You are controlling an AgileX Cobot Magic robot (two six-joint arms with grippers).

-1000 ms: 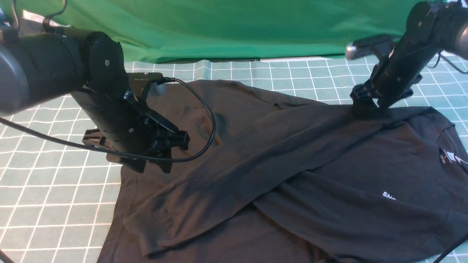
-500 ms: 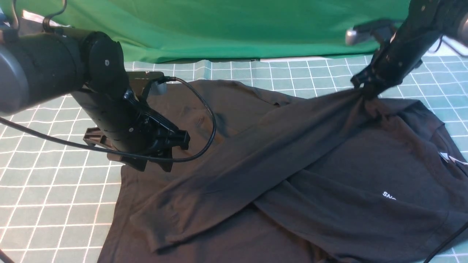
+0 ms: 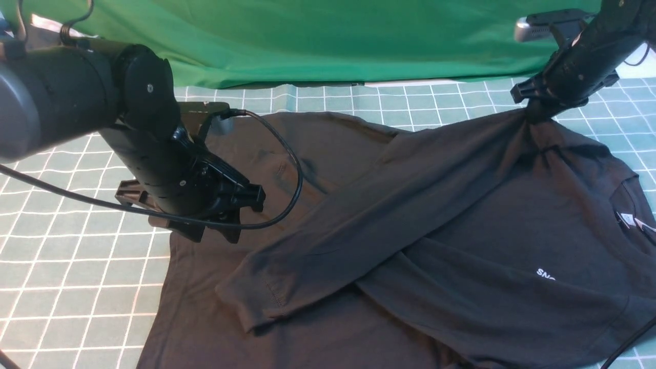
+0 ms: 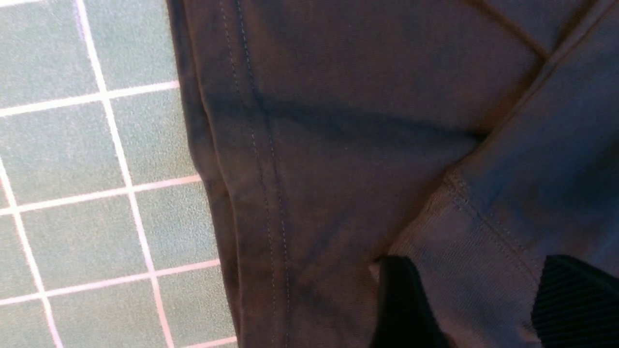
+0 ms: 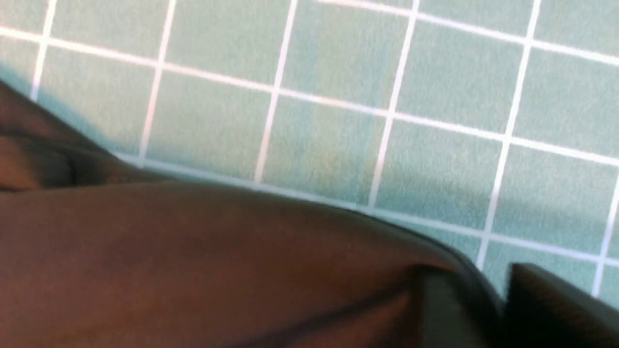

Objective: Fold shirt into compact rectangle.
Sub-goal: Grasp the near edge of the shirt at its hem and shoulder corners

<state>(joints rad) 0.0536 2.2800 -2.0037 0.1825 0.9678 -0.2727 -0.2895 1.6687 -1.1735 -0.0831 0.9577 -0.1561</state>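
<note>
One shirt on the table, spread wide, neck label at the right side, one long sleeve laid diagonally over the body with its cuff near the hem. Your right jaws are closed on a pinch of cloth at that sleeve's shoulder end, tenting it off the table. Your left jaws stand wide apart, low over the hem, gripping nothing. Judgement: soft, light, limp fabric; it drapes, drags and wrinkles, so one pinch tugs the body along. Take hold at cuff, hem or seams, where stitching gives a firmer bite.
</note>
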